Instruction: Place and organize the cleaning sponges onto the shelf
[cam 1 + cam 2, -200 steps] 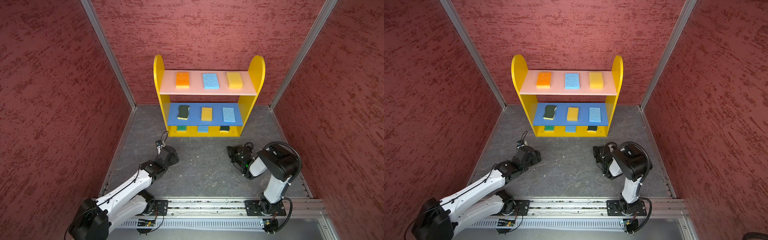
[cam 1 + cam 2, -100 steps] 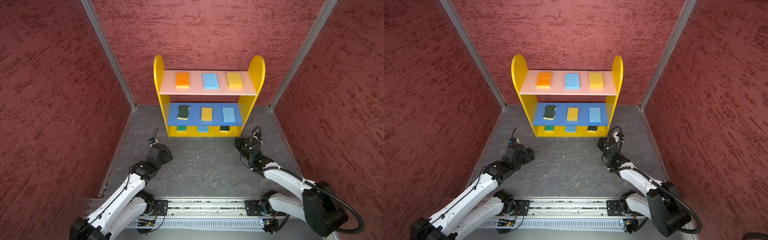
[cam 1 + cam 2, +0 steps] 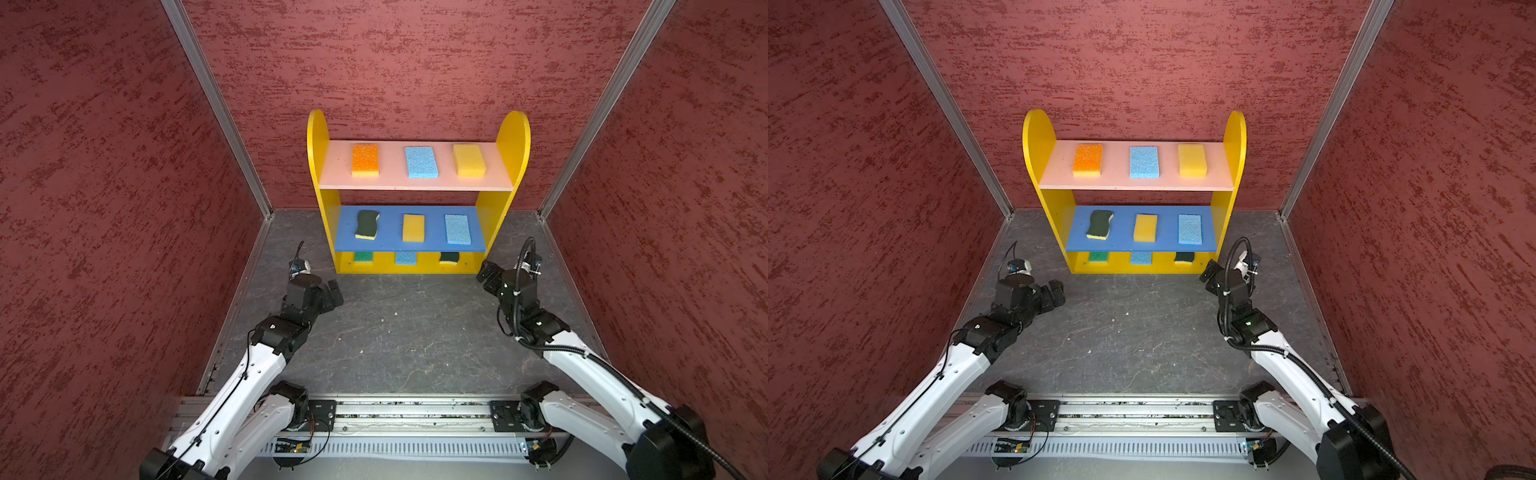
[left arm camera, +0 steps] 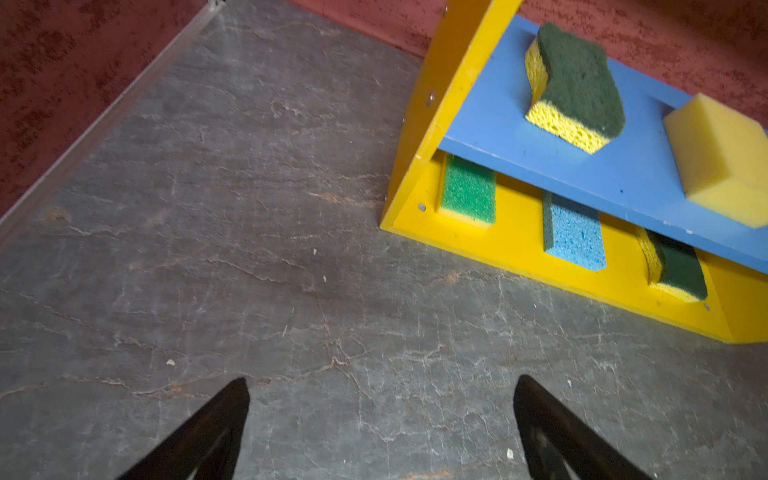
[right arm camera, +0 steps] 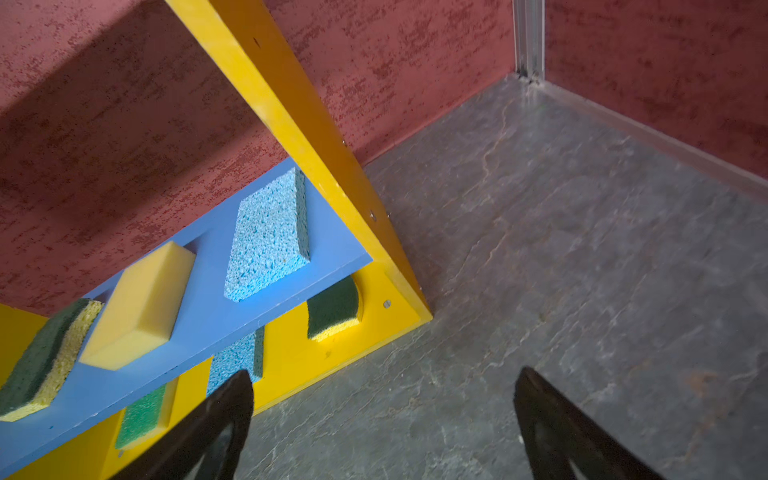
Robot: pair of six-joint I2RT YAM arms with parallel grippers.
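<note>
The jaws of the left arm (image 3: 270, 345) stand wide apart with nothing between them but bare worktop (image 3: 407, 332). Those of the right arm (image 3: 536, 324) are spread just as wide and are just as empty. The shelf (image 3: 513, 137) lies ahead of both. The left pair points toward its left front corner from well apart, while the right pair sits near the right front corner, so the right arm is the nearer. No sponge lies on the worktop: all nine are on the shelf, three to a board, each with its long axis running front to back. On the yellow base (image 4: 519, 226), partly tucked under the board above, are the green sponge (image 4: 468, 193), the low blue sponge (image 4: 575, 237) and the low scourer (image 4: 681, 270). The blue middle board (image 3: 390, 230) carries the middle scourer (image 3: 367, 224), the middle yellow sponge (image 3: 413, 227) and the middle blue sponge (image 3: 458, 229). The pink top board (image 3: 392, 166) holds the orange sponge (image 3: 365, 160), the top blue sponge (image 3: 421, 162) and the top yellow sponge (image 3: 469, 160). By that count the sorting looks finished, so a pull-back seems likelier than a reach. The worktop is flat and grey, the red walls (image 3: 104, 208) stand on both sides, and the right arm has the least room.
</note>
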